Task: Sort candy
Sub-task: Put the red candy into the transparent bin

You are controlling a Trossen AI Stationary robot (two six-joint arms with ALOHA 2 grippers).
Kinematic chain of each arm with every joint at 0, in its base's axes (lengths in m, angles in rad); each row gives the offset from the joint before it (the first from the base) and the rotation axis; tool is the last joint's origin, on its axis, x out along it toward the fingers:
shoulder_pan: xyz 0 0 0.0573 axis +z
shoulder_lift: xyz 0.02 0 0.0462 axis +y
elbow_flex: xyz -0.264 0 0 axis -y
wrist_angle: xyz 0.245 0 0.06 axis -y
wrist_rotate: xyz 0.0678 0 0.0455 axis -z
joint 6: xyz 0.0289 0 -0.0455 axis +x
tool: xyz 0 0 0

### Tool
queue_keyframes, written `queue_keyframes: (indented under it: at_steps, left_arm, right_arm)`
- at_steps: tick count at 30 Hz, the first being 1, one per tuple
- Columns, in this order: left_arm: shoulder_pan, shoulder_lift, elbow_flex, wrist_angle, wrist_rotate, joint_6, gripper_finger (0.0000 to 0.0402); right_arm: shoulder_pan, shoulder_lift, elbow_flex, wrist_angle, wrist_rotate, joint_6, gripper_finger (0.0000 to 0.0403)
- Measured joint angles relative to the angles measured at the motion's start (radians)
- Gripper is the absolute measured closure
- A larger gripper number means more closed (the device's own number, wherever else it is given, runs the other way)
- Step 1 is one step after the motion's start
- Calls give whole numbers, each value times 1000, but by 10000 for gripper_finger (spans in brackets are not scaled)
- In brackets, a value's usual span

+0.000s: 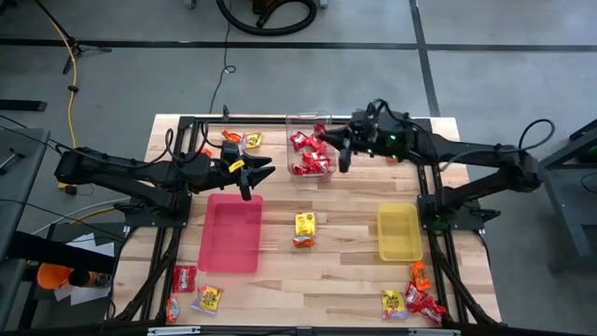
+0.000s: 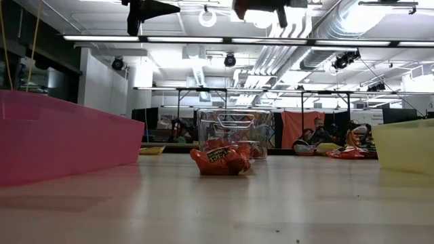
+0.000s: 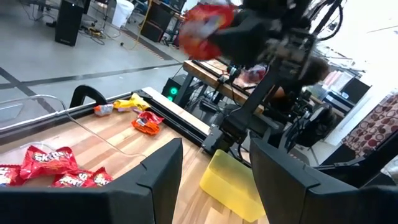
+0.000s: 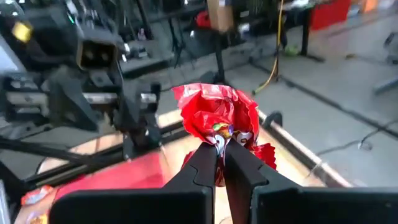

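Observation:
My right gripper [image 1: 332,140] is up over the clear tub [image 1: 311,147], shut on a red candy packet [image 4: 216,115]. The tub stands at the table's far middle and holds more red packets [image 3: 43,167]. My left gripper [image 1: 258,175] hovers open above the far edge of the pink tray [image 1: 230,233], with nothing between its fingers [image 3: 158,171]. The yellow tray [image 1: 399,231] lies to the right. A yellow and an orange packet [image 1: 304,229] lie on the wood between the trays. My right gripper pinches the red packet's crumpled end [image 4: 219,138] between its two fingertips [image 4: 205,163]. The fingers reach in about level from the table's right. The rest of the packet sticks out beyond the fingertips, lifted clear above the tub.
Loose packets lie at the near left corner [image 1: 191,287], the near right corner [image 1: 410,299] and the far left by the frame [image 1: 241,140]. Black frame rails [image 1: 434,201] run along both sides of the table. Bare wood shows between and in front of the trays.

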Motion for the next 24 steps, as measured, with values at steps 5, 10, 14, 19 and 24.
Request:
queue_keyframes:
  at_steps: [5, 10, 14, 19, 24]
  left_arm:
    - [0, 0, 0, 4, 6, 0, 227]
    - [0, 0, 0, 6, 10, 0, 227]
    - [0, 0, 0, 6, 10, 1, 227]
    - [0, 0, 0, 6, 10, 2, 227]
    - [0, 0, 0, 3, 23, 3, 227]
  right_arm:
    - [-49, 121, 0, -1, -37, 62, 392]
    - [-94, 228, 0, -29, -35, 127, 351]
    - [-110, 285, 0, -31, -49, 172, 284]
    - [-110, 299, -1, -29, -75, 151, 198]
    - [-117, 226, 7, -31, -208, 146, 151]
